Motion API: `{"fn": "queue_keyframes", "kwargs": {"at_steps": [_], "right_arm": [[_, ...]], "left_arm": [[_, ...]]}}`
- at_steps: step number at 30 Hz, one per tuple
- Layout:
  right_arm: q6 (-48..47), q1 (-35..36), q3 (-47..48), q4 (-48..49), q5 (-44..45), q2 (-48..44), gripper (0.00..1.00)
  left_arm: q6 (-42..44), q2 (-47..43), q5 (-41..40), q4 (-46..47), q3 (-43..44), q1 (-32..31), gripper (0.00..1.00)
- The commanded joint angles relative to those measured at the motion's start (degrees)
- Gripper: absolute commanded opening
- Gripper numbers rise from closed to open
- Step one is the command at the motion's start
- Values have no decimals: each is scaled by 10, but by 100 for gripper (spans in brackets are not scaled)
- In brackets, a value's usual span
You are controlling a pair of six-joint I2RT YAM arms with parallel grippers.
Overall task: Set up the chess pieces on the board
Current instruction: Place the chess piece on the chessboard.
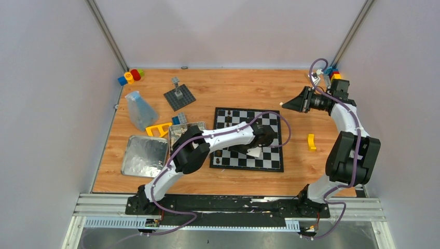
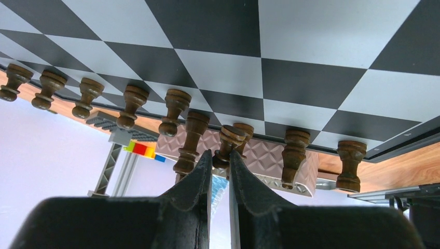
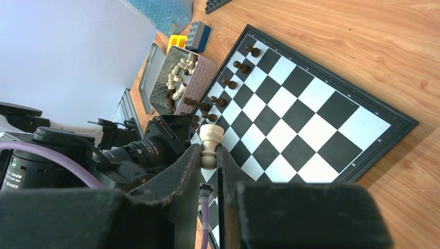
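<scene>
- From above, the left arm reaches across the board, while the right gripper hangs off its far right corner with a cream piece
- Left wrist: the left gripper looks clamped on a dark piece in the edge row. I'd call this placing, so next comes letting go and a straight lift clear of the other dark pieces
- Right wrist: its jaws pinch the cream piece, which I'd guess belongs on the bare opposite side

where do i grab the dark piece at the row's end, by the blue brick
Likely by its upper part, from straight above: the dark piece stands upright on the board. Close across the row, over the bare squares, clear of its neighbour.
</scene>
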Motion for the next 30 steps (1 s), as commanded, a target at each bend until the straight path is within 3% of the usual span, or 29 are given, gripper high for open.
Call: {"fn": "queue_keyframes", "kwargs": {"at_steps": [1,30], "right_arm": [[-12,-1,0,23,-27,2,4],[-10,-1,-1,22,-37,9,4]], "left_arm": [[-15,11,-8,-13,31,-6,13],[-27,38,-19,-18,55,-16,18]]}}
